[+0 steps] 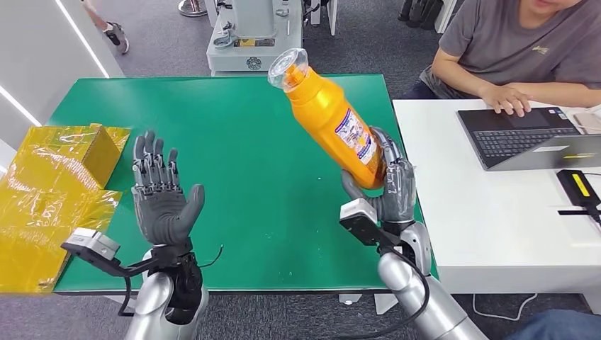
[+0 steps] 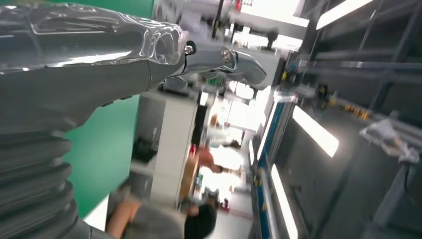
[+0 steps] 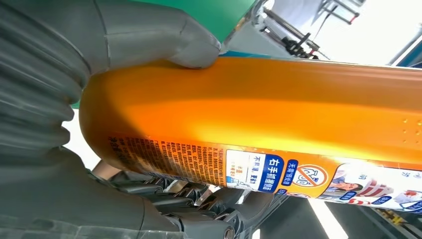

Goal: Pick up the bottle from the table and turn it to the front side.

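The orange bottle [image 1: 332, 117] is off the green counter [image 1: 234, 156], held in the air over its right part, tilted with the clear cap [image 1: 288, 69] up and leaning away toward the left. Its printed label [image 1: 356, 134] runs along the side facing the head camera and the right; in the right wrist view the label [image 3: 308, 177] shows fine print and small icons, which looks more like a back panel than a front, though I cannot be sure.

The right hand [image 1: 386, 185] grips the bottle at its base end. The thumb [image 3: 164, 35] presses one side of the orange body and the darker fingers [image 3: 199, 199] wrap the opposite side, below the label, so the hand is clamped firmly around it.

The left hand [image 1: 161, 198] is raised over the left part of the counter, palm up and toward the camera, its fingers [image 1: 152, 166] straight and close together, holding and touching nothing.

The step in hand appears to be the turn itself. To do it well, the bottle should be rolled about its long axis by the wrist, slowly, with the grip kept low and tight, since the heavy upper part leans out and could lever loose. If the wrist runs out of range, the open left hand is near enough to take the neck for a regrasp. Keep it clear of the white desk [image 1: 496, 227] and laptop [image 1: 524, 138] beside it.
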`<state>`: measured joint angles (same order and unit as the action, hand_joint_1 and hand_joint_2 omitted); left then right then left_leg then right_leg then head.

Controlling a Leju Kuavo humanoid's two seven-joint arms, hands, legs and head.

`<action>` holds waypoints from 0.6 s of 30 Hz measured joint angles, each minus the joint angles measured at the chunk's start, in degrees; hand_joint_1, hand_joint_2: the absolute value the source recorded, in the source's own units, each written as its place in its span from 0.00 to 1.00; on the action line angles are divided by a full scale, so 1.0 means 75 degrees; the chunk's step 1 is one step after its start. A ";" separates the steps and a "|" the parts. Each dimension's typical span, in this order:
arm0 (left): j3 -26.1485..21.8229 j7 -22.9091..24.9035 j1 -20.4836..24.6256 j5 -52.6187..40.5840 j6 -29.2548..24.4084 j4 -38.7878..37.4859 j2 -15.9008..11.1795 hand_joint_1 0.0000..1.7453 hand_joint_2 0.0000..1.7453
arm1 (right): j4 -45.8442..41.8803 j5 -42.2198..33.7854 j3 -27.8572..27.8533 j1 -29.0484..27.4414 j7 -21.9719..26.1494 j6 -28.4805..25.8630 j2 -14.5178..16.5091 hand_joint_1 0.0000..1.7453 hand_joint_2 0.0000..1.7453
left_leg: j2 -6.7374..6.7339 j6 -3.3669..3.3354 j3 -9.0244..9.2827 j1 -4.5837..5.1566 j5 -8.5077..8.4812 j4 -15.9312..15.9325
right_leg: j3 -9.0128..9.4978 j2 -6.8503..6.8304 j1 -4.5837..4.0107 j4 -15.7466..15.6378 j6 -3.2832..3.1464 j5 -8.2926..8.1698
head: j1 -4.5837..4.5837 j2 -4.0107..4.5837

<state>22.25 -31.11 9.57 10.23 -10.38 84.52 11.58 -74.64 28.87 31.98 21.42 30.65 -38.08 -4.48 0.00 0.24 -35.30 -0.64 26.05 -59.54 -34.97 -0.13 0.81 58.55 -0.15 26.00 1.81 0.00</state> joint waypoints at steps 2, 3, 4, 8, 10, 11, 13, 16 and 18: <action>0.0077 0.0041 0.0114 0.0116 0.0235 -0.0111 0.0012 0.00 1.00 | -0.0049 -0.0073 0.0075 -0.0015 0.0055 0.0091 0.0001 1.00 1.00 | 0.0000 0.0000 0.0000 0.0000 0.0000 0.0000 | 0.0000 0.0001 0.0000 0.0000 0.0000 0.0000 | 0.0000 0.0000; 0.0106 0.0058 0.0160 0.0160 0.0311 -0.0163 0.0016 0.00 1.00 | -0.0062 -0.0102 0.0108 -0.0019 0.0071 0.0156 0.0002 1.00 1.00 | 0.0000 0.0000 0.0000 0.0000 0.0000 0.0000 | -0.0001 0.0002 0.0000 0.0000 0.0000 0.0000 | -0.0001 0.0000; 0.0133 0.0064 0.0199 0.0193 0.0375 -0.0211 0.0017 0.00 1.00 | -0.0067 -0.0127 0.0136 -0.0021 0.0079 0.0238 0.0002 1.00 1.00 | 0.0000 0.0000 0.0000 0.0000 0.0000 0.0000 | -0.0001 0.0002 0.0000 0.0000 0.0000 0.0000 | -0.0001 -0.0001; 0.0238 0.0106 0.0376 0.0313 0.0653 -0.0411 0.0037 0.00 1.00 | -0.0060 -0.0163 0.0297 -0.0014 0.0082 0.0830 0.0009 1.00 1.00 | 0.0000 0.0000 0.0000 -0.0001 0.0000 0.0001 | -0.0001 0.0001 -0.0001 0.0001 0.0000 0.0000 | 0.0001 0.0000; 0.0273 0.0115 0.0454 0.0345 0.0729 -0.0494 0.0068 0.00 1.00 | -0.0044 -0.0150 0.0387 -0.0013 0.0083 0.1068 0.0031 1.00 1.00 | 0.0000 0.0000 0.0000 -0.0001 0.0000 0.0001 | -0.0001 0.0001 -0.0001 0.0001 0.0000 0.0000 | 0.0000 0.0000; 0.0288 0.0115 0.0481 0.0351 0.0745 -0.0528 0.0082 0.00 1.00 | -0.0033 -0.0145 0.0423 -0.0012 0.0082 0.1133 0.0043 1.00 1.00 | 0.0000 0.0000 0.0000 -0.0001 0.0000 0.0001 | -0.0001 0.0000 -0.0001 0.0001 0.0000 0.0000 | 0.0000 0.0000; 0.0313 0.0117 0.0514 0.0358 0.0777 -0.0589 0.0095 0.00 1.00 | -0.0006 -0.0144 0.0479 -0.0004 0.0081 0.1301 0.0055 1.00 1.00 | 0.0000 0.0000 0.0000 -0.0001 0.0000 0.0002 | -0.0001 0.0000 -0.0001 0.0001 -0.0001 0.0000 | 0.0000 0.0000; 0.0336 0.0128 0.0556 0.0371 0.0895 -0.0667 0.0124 0.00 1.00 | 0.0063 -0.0154 0.0572 0.0033 0.0080 0.1777 0.0059 1.00 1.00 | 0.0000 0.0000 -0.0001 -0.0001 0.0000 0.0002 | -0.0001 0.0001 -0.0001 0.0001 -0.0001 0.0000 | -0.0001 0.0000; 0.0348 0.0141 0.0602 0.0377 0.0977 -0.0710 0.0143 0.00 1.00 | 0.0120 -0.0142 0.0649 0.0058 0.0085 0.2048 0.0079 1.00 1.00 | 0.0000 0.0000 -0.0001 -0.0001 0.0000 0.0001 | -0.0001 0.0000 -0.0001 0.0001 0.0000 0.0000 | -0.0001 0.0000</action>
<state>24.86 -30.06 14.08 13.06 -3.05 79.19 12.66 -73.73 27.80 36.85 21.85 31.29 -22.72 -3.89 0.00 0.24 -35.31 -0.65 26.05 -59.53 -34.97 -0.13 0.81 58.55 -0.15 26.00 1.81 0.00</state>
